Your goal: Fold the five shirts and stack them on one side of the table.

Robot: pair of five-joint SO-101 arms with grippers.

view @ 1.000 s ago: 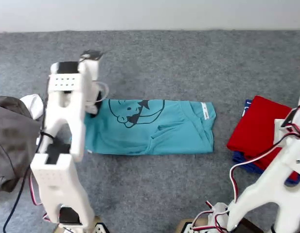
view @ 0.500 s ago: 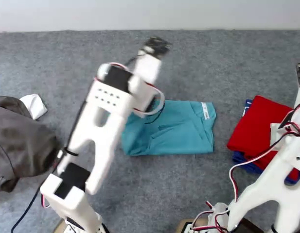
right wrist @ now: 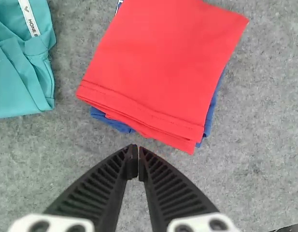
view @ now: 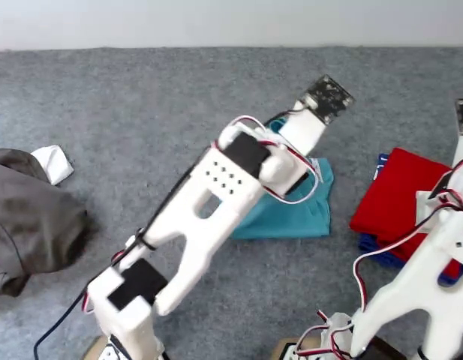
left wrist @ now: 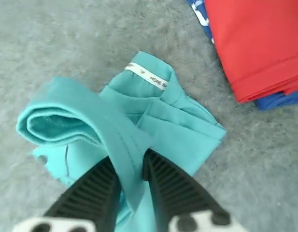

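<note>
A little right of the middle of the table [view: 178, 82], my left gripper [left wrist: 129, 162] pinches the teal cotton shirt [left wrist: 180, 137] (my arm [view: 216, 191] covers that grip from above); my right gripper [right wrist: 134, 152] hangs closed by the folded red shirt [right wrist: 163, 67].

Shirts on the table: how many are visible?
4. The teal shirt is mid-table, pinched by the left gripper; the red shirt lies folded on the blue shirt at the right; the grey shirt is bunched at the left edge. The white cloth beside it may be a fifth.
</note>
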